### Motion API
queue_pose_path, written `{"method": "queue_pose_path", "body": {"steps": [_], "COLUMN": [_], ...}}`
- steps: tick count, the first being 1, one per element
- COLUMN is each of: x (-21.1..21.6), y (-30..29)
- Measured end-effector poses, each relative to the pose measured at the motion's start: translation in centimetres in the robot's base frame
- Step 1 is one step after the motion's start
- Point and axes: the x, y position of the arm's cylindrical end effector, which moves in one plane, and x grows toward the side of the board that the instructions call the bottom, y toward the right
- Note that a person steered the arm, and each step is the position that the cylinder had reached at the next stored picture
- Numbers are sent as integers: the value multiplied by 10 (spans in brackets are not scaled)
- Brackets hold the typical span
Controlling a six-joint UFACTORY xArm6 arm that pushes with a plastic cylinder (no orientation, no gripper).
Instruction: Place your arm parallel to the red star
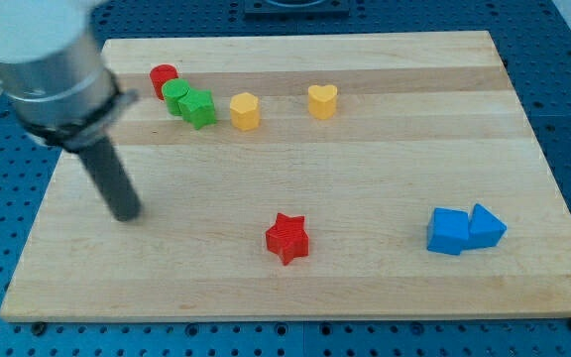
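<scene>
Red star (287,238) lies near the view's bottom, a little left of the middle of the wooden desk (385,169), with bare wood all round it. My tip (127,212) rests at the view's left, well apart from the star and slightly higher in the view. No gripper is fitted, so there is nothing to be wide, narrow or holding; the rod ends plain.

Along the view's top stand a red cylinder (163,78), a green cylinder (175,95) and a green star (198,108) crowded together, then a yellow block (245,111) and a yellow heart (322,100). Two blue blocks (464,230) touch each other at the view's right.

I judge the alignment step nearly done: the tip is almost level with the star. What remains is a small slide toward the view's bottom, stopping short of the star so it is not nudged
</scene>
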Motion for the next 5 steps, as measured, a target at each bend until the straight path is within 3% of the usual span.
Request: {"method": "queue_pose_path", "body": {"steps": [1, 2, 3, 4, 5], "x": [-47, -69, -117, -200, -256], "y": [-64, -80, -80, -75, -27]}}
